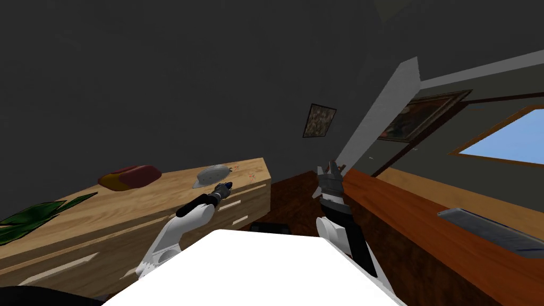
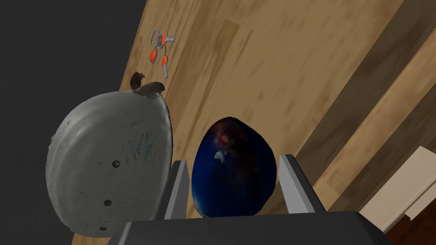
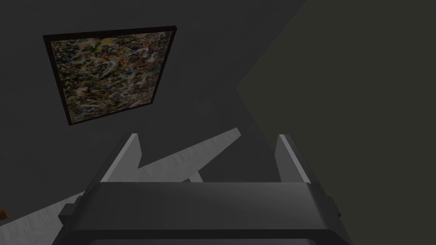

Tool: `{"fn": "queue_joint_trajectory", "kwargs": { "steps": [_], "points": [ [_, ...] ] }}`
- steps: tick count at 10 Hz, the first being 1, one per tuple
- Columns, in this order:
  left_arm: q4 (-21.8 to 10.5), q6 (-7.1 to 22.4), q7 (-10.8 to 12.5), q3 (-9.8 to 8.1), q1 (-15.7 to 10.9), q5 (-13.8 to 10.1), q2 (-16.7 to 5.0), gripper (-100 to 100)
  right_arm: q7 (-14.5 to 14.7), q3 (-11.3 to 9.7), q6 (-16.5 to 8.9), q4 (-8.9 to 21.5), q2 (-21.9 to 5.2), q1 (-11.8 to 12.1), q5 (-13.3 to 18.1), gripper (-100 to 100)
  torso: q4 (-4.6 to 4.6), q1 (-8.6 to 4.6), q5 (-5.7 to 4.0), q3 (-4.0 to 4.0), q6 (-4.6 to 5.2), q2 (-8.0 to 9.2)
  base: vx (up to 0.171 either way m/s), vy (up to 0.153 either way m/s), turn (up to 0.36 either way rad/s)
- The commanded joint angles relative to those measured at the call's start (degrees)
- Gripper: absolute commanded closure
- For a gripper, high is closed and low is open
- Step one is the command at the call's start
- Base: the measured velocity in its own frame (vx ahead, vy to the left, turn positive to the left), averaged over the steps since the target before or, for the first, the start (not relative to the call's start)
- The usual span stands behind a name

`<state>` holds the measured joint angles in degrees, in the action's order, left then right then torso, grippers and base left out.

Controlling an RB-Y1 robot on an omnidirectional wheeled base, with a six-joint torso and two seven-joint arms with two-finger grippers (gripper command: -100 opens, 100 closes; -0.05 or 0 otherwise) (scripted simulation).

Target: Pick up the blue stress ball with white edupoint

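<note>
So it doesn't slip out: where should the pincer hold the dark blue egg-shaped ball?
Hold the dark blue egg-shaped ball across its shorter width, a finger on each flank, as the left pincer does. Come along its long axis, clear of the grey domed shell alongside.

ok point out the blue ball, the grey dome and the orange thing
blue ball (image 2: 232,170), left wrist view, its middle
grey dome (image 2: 110,161), left wrist view, its rounded top
orange thing (image 2: 152,55), left wrist view, an orange oval
</note>
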<state>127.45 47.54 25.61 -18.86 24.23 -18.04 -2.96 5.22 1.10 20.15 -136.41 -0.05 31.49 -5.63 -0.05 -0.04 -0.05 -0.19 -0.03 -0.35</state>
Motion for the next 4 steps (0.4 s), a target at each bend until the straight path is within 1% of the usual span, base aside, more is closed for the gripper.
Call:
{"fn": "queue_joint_trajectory", "kwargs": {
  "steps": [1, 2, 3, 4],
  "points": [
    [2.2, 0.0, -0.8, 1.57, 2.3, -1.1, 0.0, 100, 0.0, 0.0, 0.0, 0.0, 0.0, 0.0, 0.0, 0, 0.0, 0.0, 0.0, 0.0, 0.0, 0.0, 0.08, -0.013, 0.191],
    [3.3, 0.0, -1.2, 2.48, 3.5, -1.9, 0.0, 100, 0.0, 0.0, 0.0, 0.0, 0.0, 0.0, 0.0, 0, 0.01, 0.0, 0.0, 0.02, 0.0, 0.03, 0.086, -0.018, 0.187],
    [2.4, -0.4, -1.0, 1.83, 3.0, -1.7, -0.2, 100, 0.0, 0.0, 0.0, 0.0, 0.0, 0.0, 0.0, 0, 0.02, -0.01, 0.0, 0.01, 0.02, 0.0, 0.038, -0.014, 0.037],
    [2.5, -0.4, -1.1, 1.93, 3.1, -1.8, -0.1, 0, 0.0, 0.0, 0.0, 0.0, 0.0, 0.0, 0.0, 0, 0.04, 0.02, 0.0, 0.06, 0.07, 0.1, 0.006, -0.003, -0.006]
  ]
}}
